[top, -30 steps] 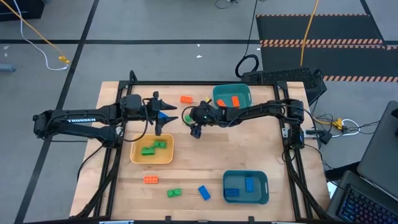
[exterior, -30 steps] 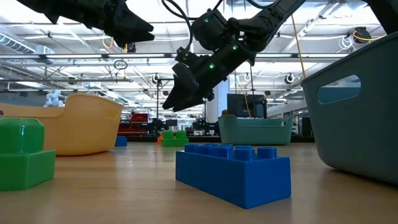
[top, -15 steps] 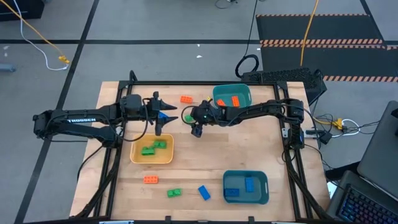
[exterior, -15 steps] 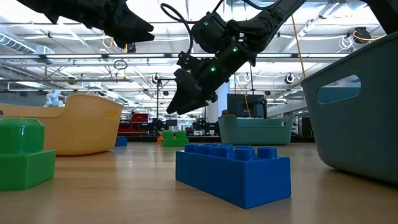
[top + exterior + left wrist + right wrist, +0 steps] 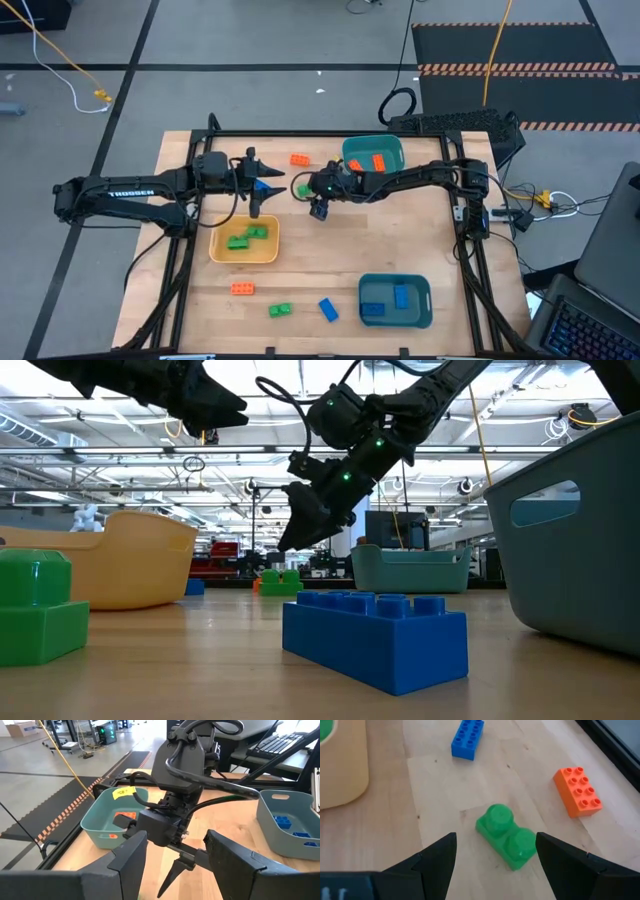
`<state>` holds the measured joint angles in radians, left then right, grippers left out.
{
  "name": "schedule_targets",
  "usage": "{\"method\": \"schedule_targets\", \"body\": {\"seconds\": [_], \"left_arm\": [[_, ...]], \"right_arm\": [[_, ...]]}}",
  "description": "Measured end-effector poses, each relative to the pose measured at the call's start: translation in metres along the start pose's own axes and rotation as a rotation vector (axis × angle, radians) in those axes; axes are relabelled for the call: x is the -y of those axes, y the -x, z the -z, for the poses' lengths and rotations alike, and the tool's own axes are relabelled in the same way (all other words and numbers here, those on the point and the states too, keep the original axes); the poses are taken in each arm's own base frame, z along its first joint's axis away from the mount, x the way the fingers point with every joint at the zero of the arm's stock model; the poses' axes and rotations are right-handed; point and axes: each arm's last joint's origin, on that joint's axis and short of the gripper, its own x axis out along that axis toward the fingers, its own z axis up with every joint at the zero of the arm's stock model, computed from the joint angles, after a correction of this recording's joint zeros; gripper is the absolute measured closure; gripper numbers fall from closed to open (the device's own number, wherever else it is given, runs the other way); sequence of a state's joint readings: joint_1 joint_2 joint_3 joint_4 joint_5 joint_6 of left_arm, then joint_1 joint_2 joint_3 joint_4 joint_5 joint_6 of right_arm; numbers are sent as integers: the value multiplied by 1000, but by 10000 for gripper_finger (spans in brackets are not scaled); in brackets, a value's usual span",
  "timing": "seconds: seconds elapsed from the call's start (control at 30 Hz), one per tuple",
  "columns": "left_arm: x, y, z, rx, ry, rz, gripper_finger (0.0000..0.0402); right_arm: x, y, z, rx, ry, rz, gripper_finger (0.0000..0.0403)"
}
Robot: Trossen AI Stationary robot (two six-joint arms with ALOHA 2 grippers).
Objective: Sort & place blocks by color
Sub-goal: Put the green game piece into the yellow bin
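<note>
A green two-stud brick (image 5: 507, 836) lies on the table between a blue brick (image 5: 467, 739) and an orange brick (image 5: 577, 790). It also shows in the high view (image 5: 300, 190). My right gripper (image 5: 495, 847) is open and empty, its fingers hanging above the green brick, near the table's middle (image 5: 319, 206). My left gripper (image 5: 260, 186) is open and empty. It hovers above the blue brick (image 5: 268, 186), pointing toward the right arm. The yellow tray (image 5: 243, 254) holds green bricks, the far teal tray (image 5: 373, 146) orange ones, and the near teal tray (image 5: 395, 315) blue ones.
Loose orange (image 5: 242, 289), green (image 5: 280, 311) and blue (image 5: 328, 310) bricks lie near the table's front edge. Another orange brick (image 5: 299, 159) lies left of the far teal tray. The two grippers are close together. A dark frame runs round the table's edge.
My right gripper has moved a little toward the table's right edge and turned slightly. It stays open above the green brick.
</note>
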<state>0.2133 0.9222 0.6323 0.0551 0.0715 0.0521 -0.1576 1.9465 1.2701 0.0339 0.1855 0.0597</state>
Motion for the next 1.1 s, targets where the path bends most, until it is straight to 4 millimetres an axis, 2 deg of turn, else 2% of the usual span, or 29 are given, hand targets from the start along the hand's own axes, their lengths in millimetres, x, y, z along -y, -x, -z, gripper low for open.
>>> {"method": "schedule_targets", "body": {"seconds": [0.2,0.4,0.73,0.93,1.1], "left_arm": [[0,0,0,0,-2,0,197],[0,0,0,2,2,-1,197],[0,2,-3,29,0,-3,197],[0,10,-8,62,-1,-5,197],[1,16,-11,85,-1,-6,197]], "right_arm": [[0,0,-8,74,-14,-3,138],[3,5,-26,73,-9,2,149],[20,8,-31,-66,53,33,179],[19,1,-31,-132,91,31,181],[16,-7,-39,-171,100,26,181]]}}
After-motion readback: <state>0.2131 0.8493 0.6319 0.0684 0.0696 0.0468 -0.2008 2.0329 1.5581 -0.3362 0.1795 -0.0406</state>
